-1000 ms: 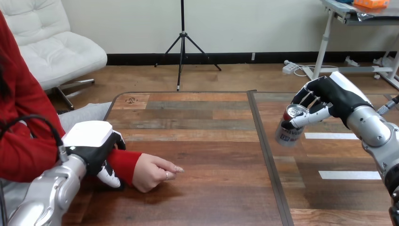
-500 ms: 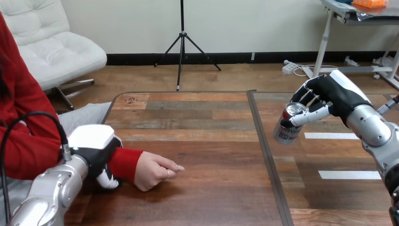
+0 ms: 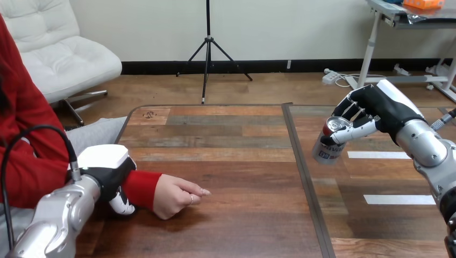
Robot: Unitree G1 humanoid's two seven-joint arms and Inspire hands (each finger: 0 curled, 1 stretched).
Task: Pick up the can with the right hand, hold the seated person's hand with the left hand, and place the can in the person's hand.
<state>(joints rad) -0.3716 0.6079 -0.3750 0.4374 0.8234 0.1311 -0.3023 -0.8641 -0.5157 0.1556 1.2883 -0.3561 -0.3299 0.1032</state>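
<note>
the wooden table (image 3: pixel 231 156) spans the view, split by a dark seam (image 3: pixel 303 177) running front to back; the person's red-sleeved forearm (image 3: pixel 141 188) lies on the table's left half; the left hand (image 3: pixel 105 171) sits over that sleeve at the wrist, its fingers (image 3: pixel 122 204) curled down round the near side of it; the right hand (image 3: pixel 376 110) is raised over the right half, its fingers and thumb wrapped round the upper part of the can; the person's hand (image 3: pixel 175 196) rests on the wood in a loose fist, one finger pointing right; the can (image 3: pixel 328 145) tilts, its open top toward the right hand, just right of the seam and well apart from the person's hand
</note>
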